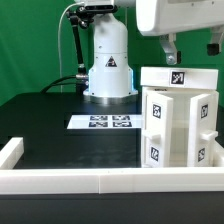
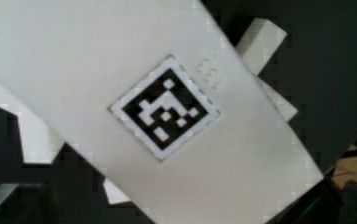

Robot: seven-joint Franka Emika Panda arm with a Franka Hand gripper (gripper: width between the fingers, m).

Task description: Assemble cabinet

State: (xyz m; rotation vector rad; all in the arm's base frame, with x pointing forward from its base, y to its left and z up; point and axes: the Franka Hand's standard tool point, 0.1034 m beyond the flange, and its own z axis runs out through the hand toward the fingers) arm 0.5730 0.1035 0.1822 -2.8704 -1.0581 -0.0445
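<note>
Nearest to the camera in the exterior view, a long low white border wall (image 1: 100,180) runs along the front edge of the table (image 1: 50,125), and it turns back at the exterior view's left corner. Behind it the table surface is black and matte. On the exterior view's right side stands the cabinet (image 1: 178,115), a white box body with a flat top panel, and it carries square black-and-white tags on the top and on the front faces; its lower part touches the border wall or is just behind it. Further back, near the middle, the marker board (image 1: 101,122) lies flat on the table, just in front of the white base of the arm (image 1: 108,62). Above the cabinet hangs the gripper (image 1: 191,47); its two dark fingers are spread apart and hold nothing. The wrist view shows mainly a white panel with one tag (image 2: 166,107), seen from close. The background wall is green.
</note>
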